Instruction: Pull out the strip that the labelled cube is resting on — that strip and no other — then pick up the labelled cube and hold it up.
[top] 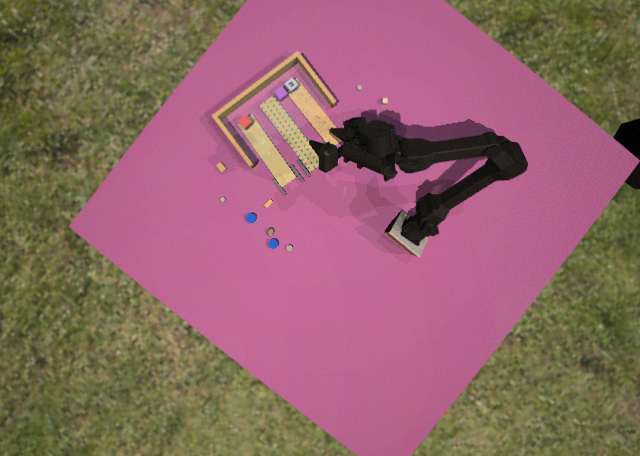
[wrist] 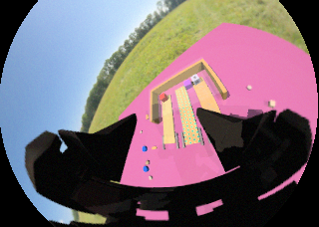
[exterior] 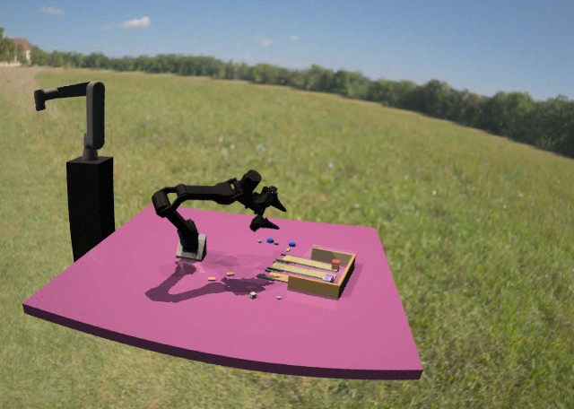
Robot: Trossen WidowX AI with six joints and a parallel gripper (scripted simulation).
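The labelled cube [top: 291, 84] [wrist: 194, 78], pale with a dark mark, sits at the far end of the orange speckled strip [top: 311, 108] [wrist: 206, 97]. A purple cube [top: 280, 93] [wrist: 187, 83] is close beside it, near the far end of the teal-dotted strip [top: 285, 126] [wrist: 186, 114]. A red cube [top: 245, 121] [exterior: 335, 264] [wrist: 162, 97] is at the far end of the plain yellow strip [top: 269, 155] [wrist: 168, 123]. My gripper [top: 321, 136] [exterior: 282, 220] [wrist: 166, 113] is open and empty, well above the table. In the top view it hides the near end of the speckled strip.
A three-sided wooden wall [top: 258, 86] [exterior: 312, 286] [wrist: 219, 85] surrounds the strips' far ends. Dark rails flank their near ends. Two blue discs [top: 251, 217] [top: 273, 243] and small pebbles lie to one side. A small pale block [top: 384, 100] [exterior: 252, 295] [wrist: 271, 104] lies beyond the other side.
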